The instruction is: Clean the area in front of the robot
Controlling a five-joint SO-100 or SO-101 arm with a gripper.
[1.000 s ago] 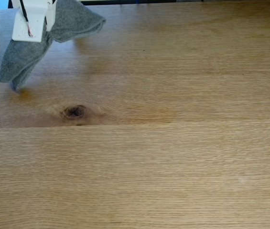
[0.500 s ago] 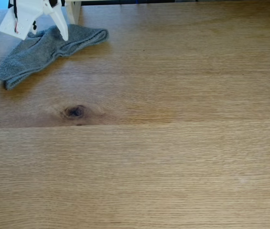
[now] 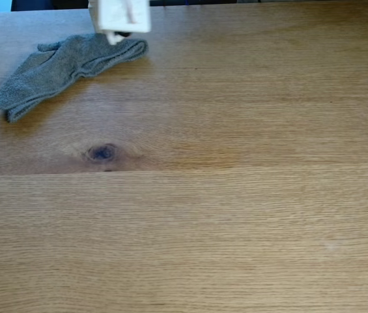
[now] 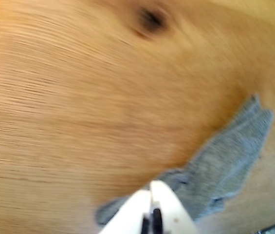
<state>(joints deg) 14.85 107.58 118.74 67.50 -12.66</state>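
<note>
A grey cloth (image 3: 66,68) lies crumpled and flat on the pale wooden table (image 3: 236,215), near the table's far left corner as the fixed view shows it, stretched slantwise so that one end points toward the left edge and the other lies closer to the far edge. The robot (image 3: 120,14) comes into that view from the far edge as a white plastic block, and its lowest white tip sits at the cloth's far-side end; whether it touches the fabric or hangs just above it cannot be told there. In the wrist view the tool (image 4: 150,192) enters from the bottom edge, its two white fingers (image 4: 169,207) pressed together so that only a thin dark seam shows between them, with nothing gripped. The tips stand over the near end of the cloth (image 4: 225,161), which runs away toward the right of that blurred picture. A dark knot (image 3: 102,152) in the wood lies well apart from the cloth, toward the middle of the table's left half in the fixed view, and it shows as a dark smudge (image 4: 151,19) at the top of the wrist view. The rest of the table is bare grain with a long seam running across it.
</note>
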